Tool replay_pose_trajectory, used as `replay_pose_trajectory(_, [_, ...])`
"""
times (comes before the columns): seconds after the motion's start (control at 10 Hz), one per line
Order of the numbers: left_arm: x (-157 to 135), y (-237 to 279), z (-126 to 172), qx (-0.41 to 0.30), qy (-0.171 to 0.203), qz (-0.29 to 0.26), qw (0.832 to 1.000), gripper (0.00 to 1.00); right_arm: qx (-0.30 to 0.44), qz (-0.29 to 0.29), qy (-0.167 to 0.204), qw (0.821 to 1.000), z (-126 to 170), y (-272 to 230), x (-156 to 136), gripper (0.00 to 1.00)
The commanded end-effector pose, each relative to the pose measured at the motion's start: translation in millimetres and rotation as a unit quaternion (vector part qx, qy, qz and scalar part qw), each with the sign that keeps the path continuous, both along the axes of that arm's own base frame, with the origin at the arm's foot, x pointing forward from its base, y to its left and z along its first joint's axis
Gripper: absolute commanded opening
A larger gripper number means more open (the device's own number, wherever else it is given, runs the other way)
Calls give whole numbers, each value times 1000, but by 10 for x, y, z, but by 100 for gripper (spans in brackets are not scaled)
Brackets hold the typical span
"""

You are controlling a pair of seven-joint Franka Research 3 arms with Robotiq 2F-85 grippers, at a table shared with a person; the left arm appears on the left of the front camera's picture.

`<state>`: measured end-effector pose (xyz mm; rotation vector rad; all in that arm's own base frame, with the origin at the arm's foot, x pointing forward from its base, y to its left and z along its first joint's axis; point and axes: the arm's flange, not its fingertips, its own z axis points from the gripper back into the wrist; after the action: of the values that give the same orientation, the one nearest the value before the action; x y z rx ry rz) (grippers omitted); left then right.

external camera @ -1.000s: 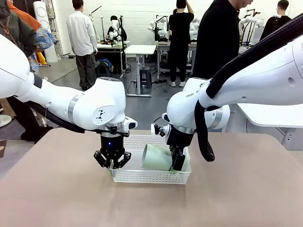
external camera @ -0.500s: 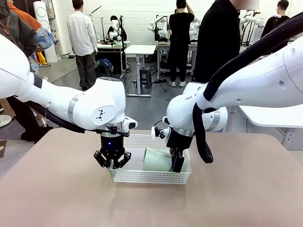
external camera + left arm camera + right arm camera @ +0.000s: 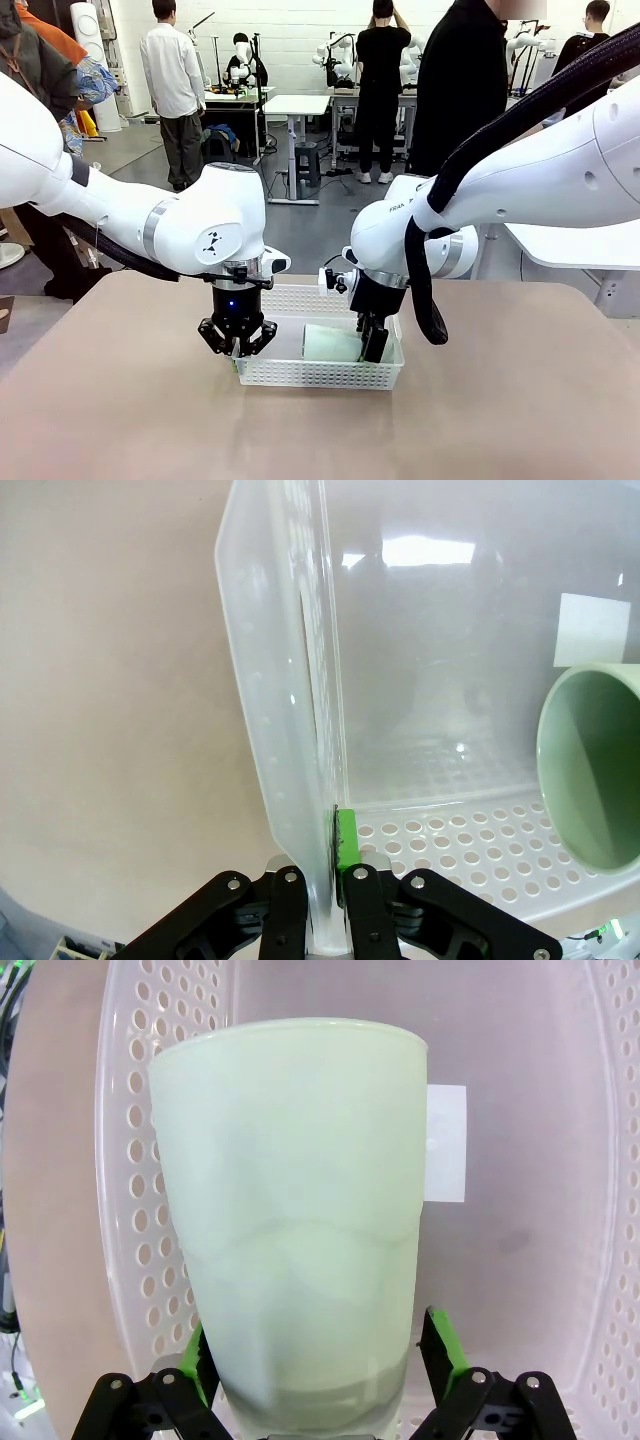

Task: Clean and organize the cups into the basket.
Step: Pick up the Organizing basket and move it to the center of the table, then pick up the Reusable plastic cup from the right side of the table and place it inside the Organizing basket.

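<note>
A pale mint green cup (image 3: pixel 330 343) lies on its side in the white basket (image 3: pixel 320 376) at the table's middle. My right gripper (image 3: pixel 372 348) reaches down into the basket at the cup's base. In the right wrist view its green pads (image 3: pixel 441 1345) stand open on either side of the cup (image 3: pixel 290 1210), a little off its wall. My left gripper (image 3: pixel 237 350) is shut on the basket's left end wall. The left wrist view has the fingers (image 3: pixel 325 900) pinching that thin wall (image 3: pixel 290 680), with the cup's open mouth (image 3: pixel 595 770) at the right.
A person in black (image 3: pixel 460 90) stands at the far side of the brown table (image 3: pixel 120 400). A white label (image 3: pixel 445 1145) sticks to the basket floor. Another white table (image 3: pixel 570 240) stands to the right. Both arms crowd the table's middle.
The mint cup has gone down from a tilt to lying flat in the basket. The right gripper's jaws have widened off it. The left gripper has not moved.
</note>
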<state>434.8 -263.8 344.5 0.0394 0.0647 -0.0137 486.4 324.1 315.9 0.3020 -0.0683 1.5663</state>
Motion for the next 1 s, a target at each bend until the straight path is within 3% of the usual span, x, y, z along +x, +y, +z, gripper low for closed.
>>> replay_pose_trajectory(0.0, [-10,-3,-15,2,1,-2,1000,0,-1,-4,-2,1000,-24,35,10,100])
replay_pose_trajectory(0.3, [-10,-3,-15,2,1,-2,1000,0,15,-5,-23,1000,132,17,14,100])
replay_pose_trajectory(0.6, [-10,-3,-15,2,1,-2,1000,0,105,-20,-107,988,899,-292,-94,100])
replay_pose_trajectory(0.8, [-10,-3,-15,2,1,-2,1000,0,160,-57,-157,973,1332,-816,-297,100])
replay_pose_trajectory(0.9, [-10,-3,-15,2,1,-2,1000,0,168,-83,-164,969,1445,-1122,-422,100])
